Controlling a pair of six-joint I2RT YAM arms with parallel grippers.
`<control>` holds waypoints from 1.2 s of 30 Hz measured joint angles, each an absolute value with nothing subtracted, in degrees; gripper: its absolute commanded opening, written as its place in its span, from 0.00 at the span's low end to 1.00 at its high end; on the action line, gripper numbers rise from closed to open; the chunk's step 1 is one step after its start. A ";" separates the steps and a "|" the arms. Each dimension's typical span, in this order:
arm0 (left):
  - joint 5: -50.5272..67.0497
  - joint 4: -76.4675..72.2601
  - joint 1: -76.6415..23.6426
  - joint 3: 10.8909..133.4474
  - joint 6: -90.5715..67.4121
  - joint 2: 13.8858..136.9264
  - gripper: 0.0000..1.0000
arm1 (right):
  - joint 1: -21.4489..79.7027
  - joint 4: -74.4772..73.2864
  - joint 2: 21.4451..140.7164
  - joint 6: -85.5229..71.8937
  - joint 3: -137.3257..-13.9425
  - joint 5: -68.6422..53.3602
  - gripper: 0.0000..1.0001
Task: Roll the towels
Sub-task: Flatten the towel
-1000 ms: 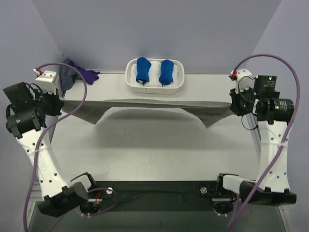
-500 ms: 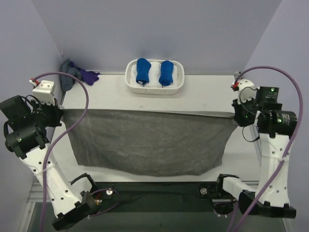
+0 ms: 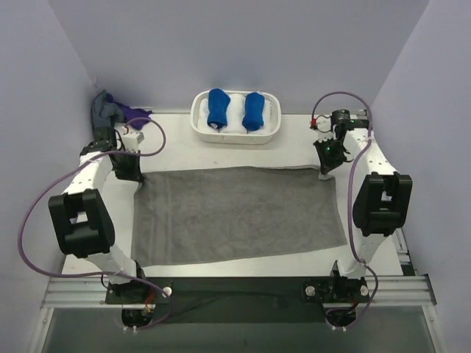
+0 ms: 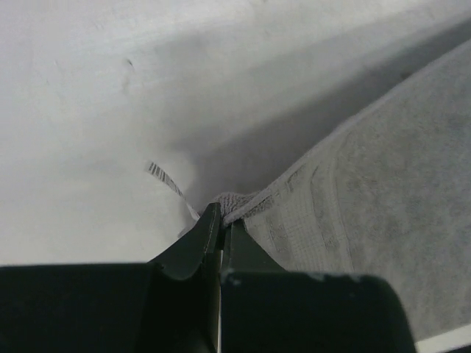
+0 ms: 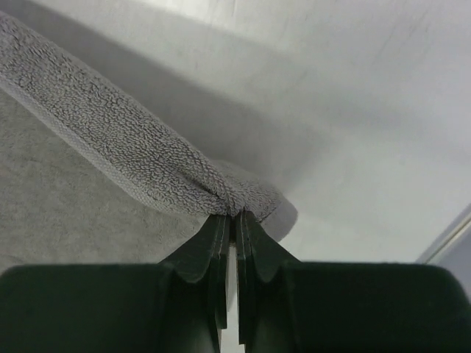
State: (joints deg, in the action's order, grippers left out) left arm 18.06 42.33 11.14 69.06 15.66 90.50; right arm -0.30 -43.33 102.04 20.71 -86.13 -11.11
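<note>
The grey terry towel (image 3: 235, 213) is spread out over the white table, its far edge still held up, wider than the basket. My left gripper (image 3: 135, 176) is shut on its far left corner; in the left wrist view the black fingertips (image 4: 221, 220) pinch the hemmed corner of the towel (image 4: 368, 191), with a barcode tag beside it. My right gripper (image 3: 324, 170) is shut on the far right corner; in the right wrist view the fingertips (image 5: 234, 218) pinch a bunched fold of the towel (image 5: 110, 132) just above the table.
A white basket (image 3: 235, 134) holding two bright blue towel rolls (image 3: 218, 107) stands at the back middle. A purple and grey cloth heap (image 3: 114, 110) lies at the back left corner. The table's front edge runs along the rail by the arm bases.
The towel was held up in the air, stretched between both grippers. Both arms have come down and inward, and the towel is now being laid down on the table with its far corners still pinched above it.
</note>
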 measured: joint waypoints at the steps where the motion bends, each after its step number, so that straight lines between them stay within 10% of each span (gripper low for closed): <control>1: 17.43 41.12 10.90 70.81 15.11 94.13 0.00 | -0.21 -42.63 104.81 20.12 -87.70 -10.83 0.00; 7: 15.42 35.66 11.03 84.29 12.47 114.06 0.01 | -0.32 -39.40 120.11 15.99 -99.37 -8.75 0.08; 11: 16.19 35.86 10.79 94.32 12.14 122.19 0.43 | -0.34 -39.99 127.48 13.17 -108.05 -6.96 0.50; 13: 16.49 35.83 10.57 98.17 11.62 124.40 0.55 | -0.49 -40.07 129.51 11.94 -111.68 -5.74 0.52; 22: 18.24 36.62 11.53 98.39 12.32 119.94 0.59 | -4.69 -40.16 124.14 9.41 -111.24 -2.48 0.35; 36: 26.83 56.18 21.69 70.13 32.58 92.66 0.36 | -4.03 -53.08 100.36 17.43 -78.74 -13.58 0.14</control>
State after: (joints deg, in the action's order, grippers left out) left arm 26.83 56.18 21.69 70.13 32.58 92.66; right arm -4.03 -53.08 100.36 17.43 -78.74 -13.58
